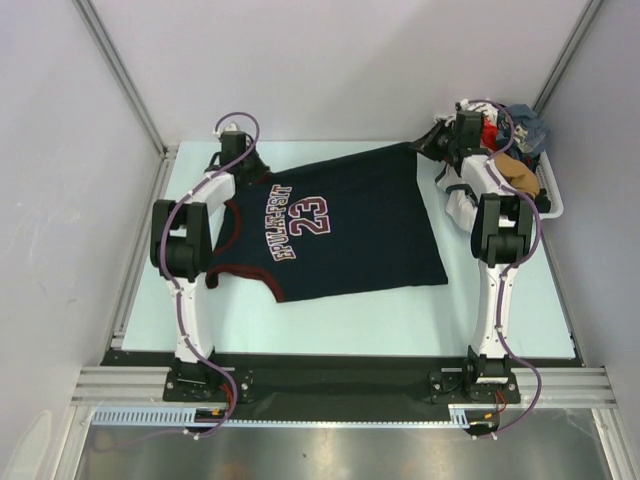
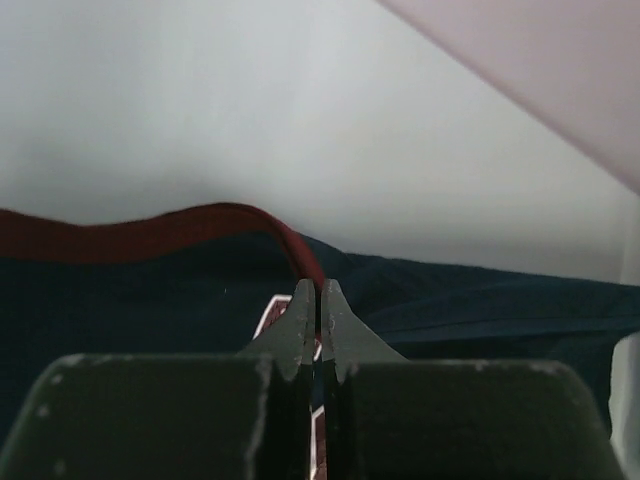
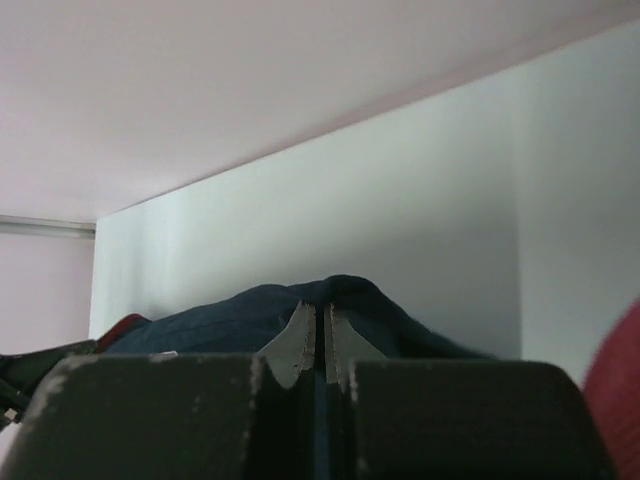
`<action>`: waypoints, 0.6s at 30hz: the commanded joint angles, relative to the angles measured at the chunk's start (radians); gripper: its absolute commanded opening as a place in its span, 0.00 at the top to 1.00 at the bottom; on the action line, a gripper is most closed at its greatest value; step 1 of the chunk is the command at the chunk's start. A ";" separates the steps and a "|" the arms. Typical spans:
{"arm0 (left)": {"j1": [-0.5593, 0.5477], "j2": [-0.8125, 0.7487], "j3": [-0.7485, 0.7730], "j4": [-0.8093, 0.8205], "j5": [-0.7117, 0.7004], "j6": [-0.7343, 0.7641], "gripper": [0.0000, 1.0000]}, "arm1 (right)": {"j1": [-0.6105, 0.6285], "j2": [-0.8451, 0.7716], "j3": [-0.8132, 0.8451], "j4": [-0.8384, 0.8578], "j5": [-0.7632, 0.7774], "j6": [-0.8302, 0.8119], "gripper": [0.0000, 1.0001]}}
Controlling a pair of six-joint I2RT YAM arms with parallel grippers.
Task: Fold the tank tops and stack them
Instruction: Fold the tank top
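A dark navy tank top (image 1: 350,225) with maroon trim and the number 23 lies spread on the pale table (image 1: 520,310), neck to the left. My left gripper (image 1: 248,172) is at its far underarm, shut on the maroon trim (image 2: 150,238); its tips (image 2: 318,285) pinch that edge. At the far right corner of the hem, my right gripper (image 1: 432,145) is shut on navy cloth (image 3: 230,320), which bulges up around the closed tips (image 3: 322,308). The corner looks pulled toward the back right.
A white basket (image 1: 552,195) holding a heap of mixed clothes (image 1: 510,125) stands at the back right, close behind my right arm. Walls enclose the table at the back and both sides.
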 commanded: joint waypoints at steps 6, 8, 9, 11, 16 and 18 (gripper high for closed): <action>-0.054 -0.174 -0.151 0.038 -0.032 0.035 1.00 | -0.013 -0.091 -0.115 -0.025 0.048 -0.044 1.00; -0.060 -0.212 -0.222 0.072 -0.025 0.021 1.00 | -0.011 -0.096 -0.115 -0.067 0.087 -0.051 1.00; -0.060 -0.221 -0.239 0.075 -0.029 0.019 1.00 | -0.011 -0.105 -0.127 -0.091 0.096 -0.056 1.00; -0.068 -0.244 -0.277 0.071 -0.047 0.016 1.00 | -0.009 -0.124 -0.162 -0.082 0.107 -0.053 1.00; -0.071 -0.261 -0.325 0.063 -0.049 0.012 1.00 | 0.006 -0.182 -0.248 -0.078 0.144 -0.084 1.00; -0.071 -0.274 -0.354 0.069 -0.049 0.010 1.00 | 0.035 -0.197 -0.265 -0.090 0.179 -0.094 1.00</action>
